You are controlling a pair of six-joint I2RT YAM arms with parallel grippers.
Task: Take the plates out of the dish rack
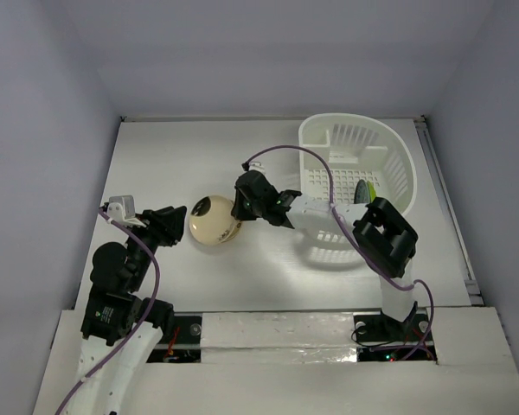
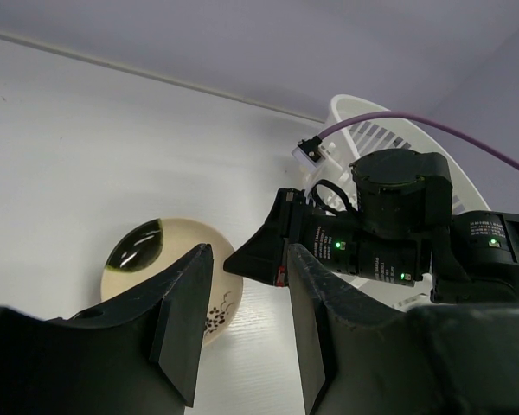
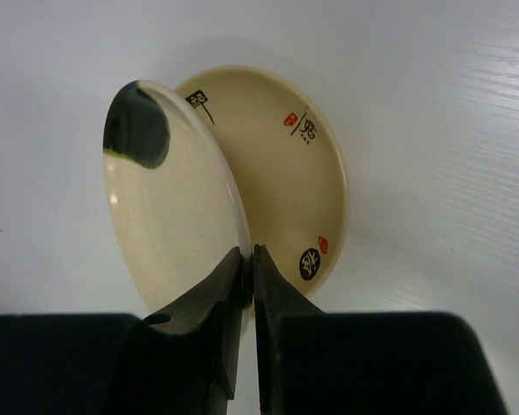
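Two plates out of dish rack [image 1: 350,143], both left of rack on worktop [image 1: 199,164].
Patterned plate [image 3: 298,173] lies flat.
Cream plate [image 3: 169,207] tilted on edge over it, rim pinched between right fingers [image 3: 221,294], fingers narrow, plate not yet released.
Left fingers [image 2: 182,311] part-open, holding nothing, on side of plates away from rack.
Lime green plate [image 1: 368,188] stands inside rack; right arm hides only front part of rack interior.
Judgement: second plate nearly stacked; at least one left to unload.

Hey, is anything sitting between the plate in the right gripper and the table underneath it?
Yes. The right gripper pinches the cream plate by its rim, on edge, and a patterned plate lies on the table directly beneath it.
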